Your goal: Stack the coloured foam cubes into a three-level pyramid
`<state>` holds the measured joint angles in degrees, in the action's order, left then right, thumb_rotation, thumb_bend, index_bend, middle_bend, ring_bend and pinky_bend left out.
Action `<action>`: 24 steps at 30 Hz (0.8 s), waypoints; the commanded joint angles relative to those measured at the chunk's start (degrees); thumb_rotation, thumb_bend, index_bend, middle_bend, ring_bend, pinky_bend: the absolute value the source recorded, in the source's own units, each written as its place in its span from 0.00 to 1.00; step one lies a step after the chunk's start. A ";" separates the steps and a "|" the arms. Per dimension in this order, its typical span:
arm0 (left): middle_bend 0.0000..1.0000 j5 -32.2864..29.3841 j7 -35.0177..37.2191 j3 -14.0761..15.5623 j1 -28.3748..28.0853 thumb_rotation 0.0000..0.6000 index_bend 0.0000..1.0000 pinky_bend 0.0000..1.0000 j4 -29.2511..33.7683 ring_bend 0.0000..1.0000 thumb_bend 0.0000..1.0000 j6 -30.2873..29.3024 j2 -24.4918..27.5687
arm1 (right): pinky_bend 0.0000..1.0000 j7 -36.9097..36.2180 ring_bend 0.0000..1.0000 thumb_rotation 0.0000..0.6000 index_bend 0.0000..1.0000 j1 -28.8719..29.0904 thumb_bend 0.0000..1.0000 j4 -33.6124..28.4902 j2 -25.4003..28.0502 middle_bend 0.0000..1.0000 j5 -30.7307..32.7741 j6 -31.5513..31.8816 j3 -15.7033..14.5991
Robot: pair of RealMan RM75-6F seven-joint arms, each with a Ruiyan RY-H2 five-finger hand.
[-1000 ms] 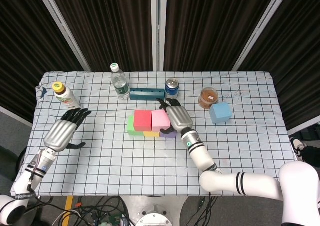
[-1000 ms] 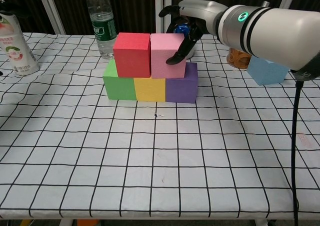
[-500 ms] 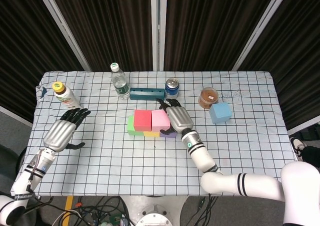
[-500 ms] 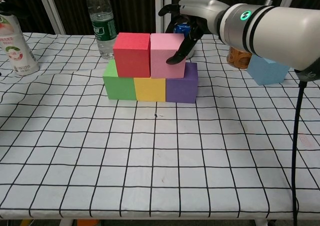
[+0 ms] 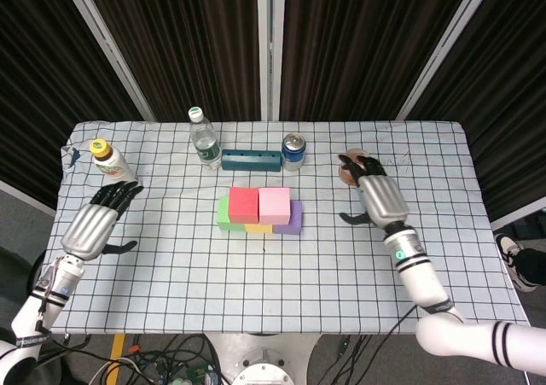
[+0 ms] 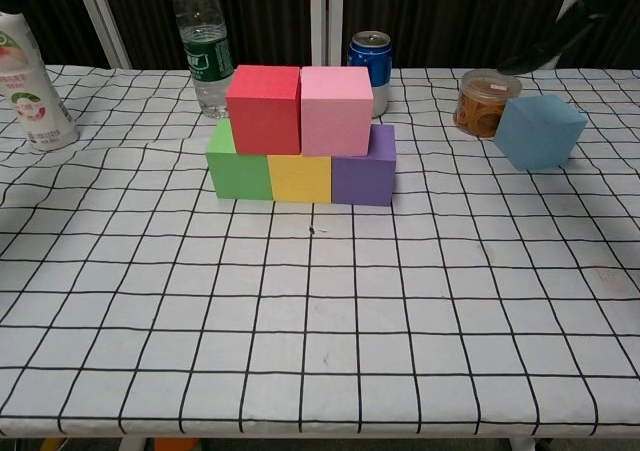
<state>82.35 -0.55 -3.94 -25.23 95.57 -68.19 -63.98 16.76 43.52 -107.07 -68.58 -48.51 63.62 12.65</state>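
Right hand (image 5: 380,199) moved over blue cube (image 6: 539,131), open, empty.

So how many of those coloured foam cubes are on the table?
6. Green, yellow and purple form the bottom row; red and pink sit on top; the blue cube stands apart, right, under the right hand.
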 commanded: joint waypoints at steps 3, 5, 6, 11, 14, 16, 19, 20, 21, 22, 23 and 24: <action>0.04 -1.13 -0.18 -0.39 0.51 1.00 0.06 0.09 0.78 0.02 0.13 -0.37 0.13 | 0.00 -2.23 0.04 1.00 0.00 -2.38 0.11 8.21 2.66 0.19 -0.88 -5.99 -3.78; 0.04 -1.57 -0.59 -0.50 0.52 1.00 0.06 0.09 1.09 0.02 0.13 -0.20 0.14 | 0.00 -2.31 0.04 1.00 0.00 -2.18 0.09 11.49 1.48 0.19 -1.12 -7.57 -4.31; 0.04 -1.79 -0.98 -0.52 0.50 1.00 0.06 0.09 1.32 0.02 0.13 -0.01 0.20 | 0.00 -2.72 0.04 1.00 0.00 -2.14 0.08 13.44 0.49 0.19 -1.24 -8.34 -4.43; 0.04 -2.33 -2.06 -0.66 0.55 1.00 0.06 0.09 2.06 0.02 0.13 0.13 0.12 | 0.00 -5.09 0.04 1.00 0.00 -2.41 0.07 20.37 -3.29 0.19 -2.05 -10.91 -4.72; 0.04 -2.51 -2.59 -0.58 0.48 1.00 0.06 0.09 2.37 0.02 0.13 0.55 0.14 | 0.00 -7.51 0.04 1.00 0.00 -2.58 0.07 24.20 -5.23 0.19 -2.13 -12.84 -4.31; 0.04 -2.79 -2.88 -0.75 0.42 1.00 0.06 0.09 2.52 0.02 0.13 0.65 0.08 | 0.00 -8.40 0.04 1.00 0.00 -2.41 0.07 27.20 -6.75 0.19 -2.77 -13.93 -4.17; 0.04 -3.22 -3.11 -1.00 0.46 1.00 0.06 0.09 2.80 0.02 0.13 0.59 0.06 | 0.00 -9.15 0.04 1.00 0.00 -1.92 0.06 30.89 -8.80 0.19 -3.34 -15.23 -3.75; 0.04 -3.31 -3.21 -1.07 0.49 1.00 0.06 0.09 2.86 0.02 0.13 0.52 0.05 | 0.00 -9.40 0.04 1.00 0.00 -1.65 0.06 31.96 -9.36 0.19 -3.25 -15.84 -3.49; 0.04 -3.47 -3.33 -1.13 0.52 1.00 0.06 0.09 2.94 0.02 0.13 0.50 0.07 | 0.00 -9.61 0.04 1.00 0.00 -1.29 0.06 33.25 -9.99 0.19 -3.25 -16.61 -3.21; 0.04 -3.61 -3.35 -1.17 0.55 1.00 0.06 0.09 3.03 0.02 0.13 0.54 0.13 | 0.00 -9.75 0.04 1.00 0.00 -1.02 0.06 34.27 -10.46 0.19 -3.25 -17.10 -2.98; 0.04 -3.78 -3.36 -1.21 0.60 1.00 0.06 0.09 3.13 0.02 0.13 0.55 0.21 | 0.00 -9.80 0.04 1.00 0.00 -0.70 0.06 35.65 -11.12 0.19 -3.22 -17.59 -2.72; 0.04 -3.87 -3.39 -1.22 0.66 1.00 0.06 0.09 3.18 0.02 0.13 0.54 0.29 | 0.00 -9.79 0.04 1.00 0.00 -0.50 0.06 36.59 -11.57 0.19 -3.24 -17.94 -2.59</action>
<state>78.52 -3.92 -5.14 -24.60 98.71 -67.65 -63.73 7.43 42.29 -72.55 -78.73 -51.60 46.96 9.46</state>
